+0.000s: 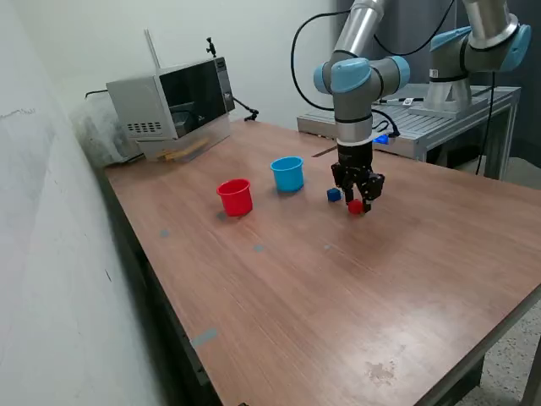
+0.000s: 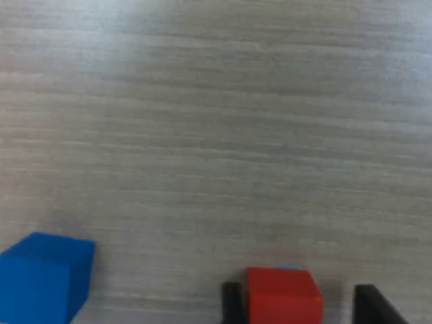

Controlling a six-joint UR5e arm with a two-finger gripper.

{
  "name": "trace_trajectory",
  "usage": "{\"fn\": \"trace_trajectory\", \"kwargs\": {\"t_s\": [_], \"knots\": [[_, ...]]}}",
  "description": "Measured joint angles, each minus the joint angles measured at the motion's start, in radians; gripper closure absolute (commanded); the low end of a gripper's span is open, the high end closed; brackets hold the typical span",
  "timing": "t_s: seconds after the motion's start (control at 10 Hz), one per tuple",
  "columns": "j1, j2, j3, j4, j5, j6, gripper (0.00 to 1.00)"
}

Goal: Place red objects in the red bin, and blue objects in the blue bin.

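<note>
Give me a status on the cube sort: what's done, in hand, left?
Done: nothing confirmed; the insides of the red cup and the light blue cup can't be seen. In hand: the gripper is down at the table with a red cube between its jaws, one finger close against it, the other apart, not yet lifted. Left: that cube, plus the blue cube beside it.

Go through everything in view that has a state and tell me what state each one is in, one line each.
gripper: lowered to the table, fingers either side of the red cube, a gap on one side.
red cube: on the table, between the fingers.
blue cube: on the table, free, beside the gripper.
red bin: upright, contents cannot be told.
blue bin: upright, contents cannot be told.
microwave: door closed.
</note>
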Motion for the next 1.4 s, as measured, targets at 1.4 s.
{"fn": "trace_trajectory", "kwargs": {"t_s": [1.4], "knots": [[-0.07,-0.056,-0.208,0.016,-0.153,0.012,1.0]]}}
